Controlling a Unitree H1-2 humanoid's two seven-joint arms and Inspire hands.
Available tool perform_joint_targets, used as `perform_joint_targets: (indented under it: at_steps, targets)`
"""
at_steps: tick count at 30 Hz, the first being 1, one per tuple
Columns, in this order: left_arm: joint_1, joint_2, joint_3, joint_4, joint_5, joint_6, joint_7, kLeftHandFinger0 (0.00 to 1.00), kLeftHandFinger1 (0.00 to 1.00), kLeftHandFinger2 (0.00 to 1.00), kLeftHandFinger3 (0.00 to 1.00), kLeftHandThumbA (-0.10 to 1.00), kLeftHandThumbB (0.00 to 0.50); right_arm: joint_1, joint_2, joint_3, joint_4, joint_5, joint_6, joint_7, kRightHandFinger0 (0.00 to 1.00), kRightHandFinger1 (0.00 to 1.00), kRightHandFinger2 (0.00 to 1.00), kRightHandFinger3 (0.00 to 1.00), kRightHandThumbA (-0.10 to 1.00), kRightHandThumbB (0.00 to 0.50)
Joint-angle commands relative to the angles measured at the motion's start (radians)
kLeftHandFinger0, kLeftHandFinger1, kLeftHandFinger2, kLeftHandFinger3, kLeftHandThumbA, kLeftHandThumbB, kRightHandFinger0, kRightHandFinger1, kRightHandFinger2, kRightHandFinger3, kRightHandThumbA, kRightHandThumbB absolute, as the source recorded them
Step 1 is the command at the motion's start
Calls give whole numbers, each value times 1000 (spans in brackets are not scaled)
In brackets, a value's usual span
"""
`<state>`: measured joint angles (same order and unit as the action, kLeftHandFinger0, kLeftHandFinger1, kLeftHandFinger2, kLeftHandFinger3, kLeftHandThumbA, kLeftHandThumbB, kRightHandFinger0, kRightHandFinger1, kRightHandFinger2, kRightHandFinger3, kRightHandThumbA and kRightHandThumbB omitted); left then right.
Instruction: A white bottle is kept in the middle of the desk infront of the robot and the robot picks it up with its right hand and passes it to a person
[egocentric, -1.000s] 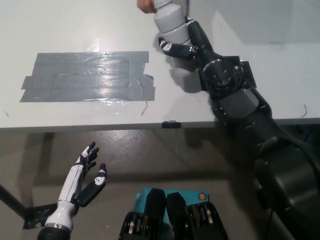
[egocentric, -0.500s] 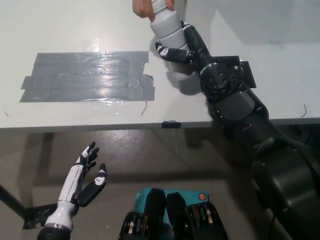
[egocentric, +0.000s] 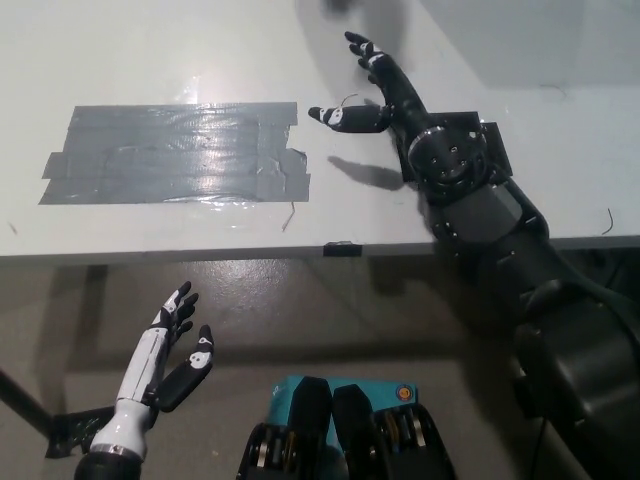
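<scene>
Right hand (egocentric: 375, 92) hovered over the desk (egocentric: 180, 60), fingers spread, holding nothing | bottle out of view, direction from either hand unknowable | left hand (egocentric: 172, 355) rested open below the desk edge

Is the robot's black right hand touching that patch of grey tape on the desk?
Apart. The head view shows the open black right hand raised beside the grey tape patch, bare white desk between them.
</scene>
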<state>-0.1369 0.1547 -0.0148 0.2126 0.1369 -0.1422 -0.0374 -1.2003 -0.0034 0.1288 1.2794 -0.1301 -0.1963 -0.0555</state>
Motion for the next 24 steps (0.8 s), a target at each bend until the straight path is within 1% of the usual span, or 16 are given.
perform_joint_targets:
  at_steps: [1, 4, 5, 6, 7, 10, 11, 12, 15, 16, 17, 18, 19, 21, 22, 24]
  targets:
    - [-20, 12, -3, -28, 1, -14, -3, 1000, 1000, 1000, 1000, 336, 90, 11, -51, -6, -141, -2, -78, 14, 1000, 1000, 1000, 1000, 842, 500]
    - [-21, 15, -3, -34, 4, -6, -4, 1000, 1000, 1000, 1000, 347, 92, 80, -81, -24, -297, 21, -48, 48, 1000, 1000, 1000, 1000, 811, 500]
    - [-22, 15, -1, -34, 2, -6, -4, 1000, 1000, 1000, 1000, 346, 93, 117, -93, -32, -385, 33, -25, 65, 1000, 1000, 1000, 1000, 802, 492]
    - [-23, 16, -1, -34, 2, -5, -4, 1000, 1000, 1000, 1000, 353, 89, 147, -103, -38, -453, 46, -7, 83, 1000, 1000, 1000, 1000, 811, 498]
    - [-26, 19, 0, -35, 0, -5, -6, 1000, 1000, 1000, 1000, 357, 89, 217, -125, -47, -609, 72, 31, 120, 1000, 1000, 1000, 1000, 834, 500]
    - [-34, 21, 7, -32, -9, -6, -7, 1000, 1000, 1000, 1000, 348, 85, 306, -151, -44, -821, 67, 102, 137, 1000, 1000, 1000, 1000, 877, 494]
    - [-37, 21, 7, -26, -9, -10, -5, 1000, 1000, 1000, 1000, 337, 78, 363, -164, -44, -937, 66, 125, 143, 1000, 1000, 1000, 1000, 893, 465]
    - [-41, 18, 7, -18, -10, -16, -3, 1000, 1000, 1000, 1000, 334, 81, 445, -177, -48, -1085, 83, 131, 150, 1000, 1000, 1000, 1000, 878, 426]
    - [-43, 18, 11, -9, -12, -28, 1, 1000, 1000, 1000, 1000, 330, 81, 553, -190, -44, -1258, 88, 129, 154, 1000, 1000, 1000, 1000, 874, 408]
    - [-42, 18, 11, -9, -11, -30, 2, 1000, 1000, 1000, 1000, 335, 88, 580, -192, -43, -1294, 86, 120, 153, 1000, 1000, 1000, 1000, 878, 398]
    - [-37, 19, 10, -10, -9, -31, 2, 1000, 1000, 1000, 1000, 350, 93, 629, -195, -42, -1355, 87, 113, 151, 1000, 1000, 1000, 1000, 882, 395]
    - [-37, 19, 8, -8, -8, -30, 1, 1000, 1000, 1000, 1000, 354, 92, 679, -198, -42, -1416, 88, 121, 150, 1000, 1000, 1000, 1000, 901, 405]
    - [-38, 18, 8, -6, -7, -30, 1, 1000, 1000, 1000, 1000, 355, 92, 692, -199, -43, -1432, 87, 125, 149, 1000, 1000, 1000, 1000, 902, 404]
    - [-38, 17, 5, -1, -5, -36, 1, 1000, 1000, 1000, 1000, 354, 89, 780, -185, -40, -1505, 111, 120, 142, 1000, 1000, 1000, 1000, 902, 405]
    - [-40, 18, 5, 4, -5, -38, 1, 1000, 1000, 1000, 1000, 365, 87, 813, -175, -35, -1513, 128, 100, 140, 1000, 1000, 1000, 1000, 897, 413]
    - [-38, 19, 6, 6, -5, -37, 2, 1000, 1000, 1000, 1000, 375, 91, 874, -154, -20, -1507, 113, 37, 125, 1000, 1000, 1000, 1000, 925, 399]
